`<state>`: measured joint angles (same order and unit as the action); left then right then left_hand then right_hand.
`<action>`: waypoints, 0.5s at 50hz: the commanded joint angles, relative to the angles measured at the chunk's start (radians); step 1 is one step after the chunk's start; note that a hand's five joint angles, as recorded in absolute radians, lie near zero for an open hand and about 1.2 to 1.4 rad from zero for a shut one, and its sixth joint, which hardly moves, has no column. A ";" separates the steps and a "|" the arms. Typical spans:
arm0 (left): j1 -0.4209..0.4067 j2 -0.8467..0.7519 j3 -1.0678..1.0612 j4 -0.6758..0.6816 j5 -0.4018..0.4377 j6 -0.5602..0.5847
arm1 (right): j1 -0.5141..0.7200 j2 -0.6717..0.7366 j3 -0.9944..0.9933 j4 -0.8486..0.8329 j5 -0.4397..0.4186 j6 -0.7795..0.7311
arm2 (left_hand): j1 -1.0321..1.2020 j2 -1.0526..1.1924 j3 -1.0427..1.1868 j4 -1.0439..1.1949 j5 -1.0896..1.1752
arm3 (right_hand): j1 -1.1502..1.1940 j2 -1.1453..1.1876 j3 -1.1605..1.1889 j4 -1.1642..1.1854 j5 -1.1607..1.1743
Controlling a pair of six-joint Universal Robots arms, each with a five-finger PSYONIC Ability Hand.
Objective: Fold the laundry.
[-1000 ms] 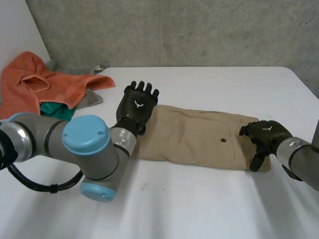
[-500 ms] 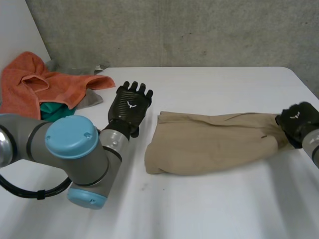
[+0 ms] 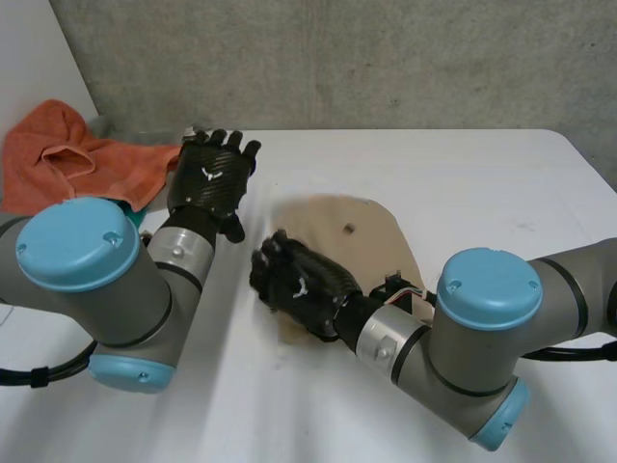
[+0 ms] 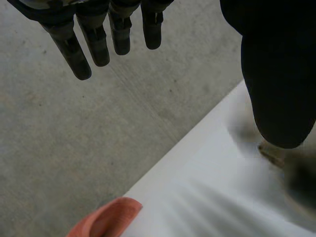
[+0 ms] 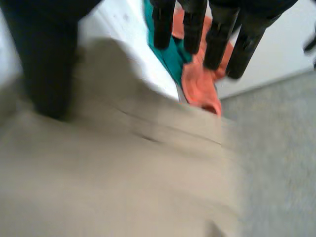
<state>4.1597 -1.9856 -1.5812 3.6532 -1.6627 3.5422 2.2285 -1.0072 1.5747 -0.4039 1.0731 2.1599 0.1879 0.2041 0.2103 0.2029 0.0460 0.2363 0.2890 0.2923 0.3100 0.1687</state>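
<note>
Holds the left hand (image 3: 210,181) up over the white table (image 3: 482,183), just beside an orange towel (image 3: 67,159) at the far left corner and not touching the tan shorts (image 3: 357,231). Spreads its fingers (image 4: 94,44) straight and wide, gripping nothing. Moves the right hand (image 3: 297,285) above the near left edge of the shorts, doubled over near the table's middle. Extends that hand's fingers (image 5: 192,29) straight out past the cloth's edge, thumb apart and held above the table, nothing pinched. Shows a green cloth (image 5: 165,57) against the towel, beyond those fingertips.
</note>
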 commanded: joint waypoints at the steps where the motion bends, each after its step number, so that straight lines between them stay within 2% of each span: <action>1: -0.013 -0.016 0.093 -0.001 0.003 -0.005 | -0.027 -0.157 -0.033 0.025 0.261 0.512 | -0.013 -0.030 -0.036 -0.028 -0.046 | -0.062 -0.114 -0.118 -0.135 -0.169; 3: -0.023 -0.022 0.113 -0.004 0.006 -0.019 | -0.061 -0.192 -0.047 0.060 0.287 0.676 | -0.013 -0.030 -0.036 -0.028 -0.046 | -0.062 -0.114 -0.118 -0.135 -0.169; 8: -0.099 -0.100 0.200 -0.095 0.012 -0.104 | -0.177 -0.183 -0.088 0.206 0.289 0.813 | -0.013 -0.030 -0.036 -0.028 -0.046 | -0.062 -0.114 -0.118 -0.135 -0.169; 14: -0.147 -0.200 0.305 -0.244 0.014 -0.137 | -0.211 -0.052 -0.215 0.374 0.292 0.821 | -0.013 -0.030 -0.036 -0.028 -0.046 | -0.062 -0.114 -0.118 -0.135 -0.169; 25: -0.148 -0.335 0.389 -0.447 0.001 -0.128 | -0.244 0.104 -0.347 0.519 0.288 0.801 | 0.011 -0.005 -0.012 -0.004 -0.022 | -0.062 -0.114 -0.118 -0.135 -0.169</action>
<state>4.0067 -2.2647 -1.2092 3.2972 -1.6553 3.4022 1.9907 -0.9799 1.2784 0.0630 1.3621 2.9862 0.1879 0.2041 0.2103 0.2029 0.0460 0.2022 0.2210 0.2141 0.2341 0.0623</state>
